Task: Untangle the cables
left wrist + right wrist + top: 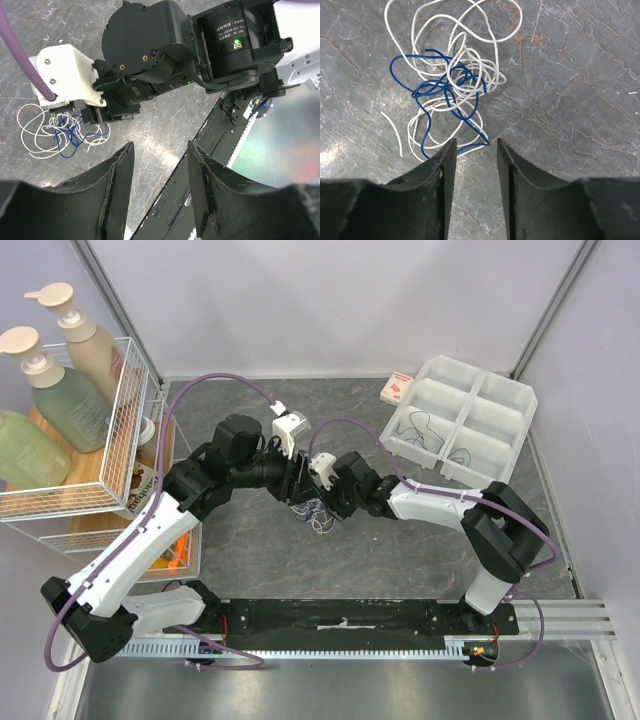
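A tangle of thin cables [318, 512] lies on the grey table between the two arms. In the right wrist view, white cable [470, 30] loops around a dark blue cable [436, 91]. My right gripper [476, 143] is open just above the table. The near bend of the blue cable reaches the gap between its fingertips, and nothing is pinched. My left gripper [160, 150] is open and empty, off to the side of the cables [60, 131]. From that view the right arm's white camera mount [65, 70] hangs over the tangle.
A white compartment tray [500, 390] at the back right holds thin black wires [425, 427]. A small red and white box [397, 388] lies beside it. A wire basket [125, 430] with pump bottles stands at the left. A black rail [350, 618] runs along the near edge.
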Robot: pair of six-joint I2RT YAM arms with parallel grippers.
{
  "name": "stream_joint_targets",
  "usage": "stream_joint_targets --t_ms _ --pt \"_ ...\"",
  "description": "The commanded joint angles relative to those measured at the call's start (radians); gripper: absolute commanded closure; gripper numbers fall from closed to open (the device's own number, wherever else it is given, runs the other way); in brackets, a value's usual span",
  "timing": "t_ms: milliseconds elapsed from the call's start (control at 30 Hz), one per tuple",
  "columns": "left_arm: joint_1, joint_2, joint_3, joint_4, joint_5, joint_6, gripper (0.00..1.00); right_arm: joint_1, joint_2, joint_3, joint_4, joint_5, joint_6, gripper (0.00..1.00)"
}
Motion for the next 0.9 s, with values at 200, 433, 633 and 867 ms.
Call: stream_joint_targets --t_ms 200,433,633,867 --pt "0.000 0.011 0.027 0.029 0.045 -0.036 0.47 0.019 0.054 0.047 0.047 -0.018 -0.043 0.60" --pt "0.000 0.006 0.023 0.031 0.034 -0.040 0.47 0.020 0.030 0.051 0.027 0.012 -0.037 0.86" --pt "0.000 0.002 0.050 0.026 -0.091 -0.006 0.50 0.019 -0.153 0.044 -0.085 0.020 0.039 1.00" --pt "0.000 -0.144 -0.064 0.299 -0.250 0.020 0.49 0.016 -0.412 0.013 -0.097 -0.083 0.173 1.00"
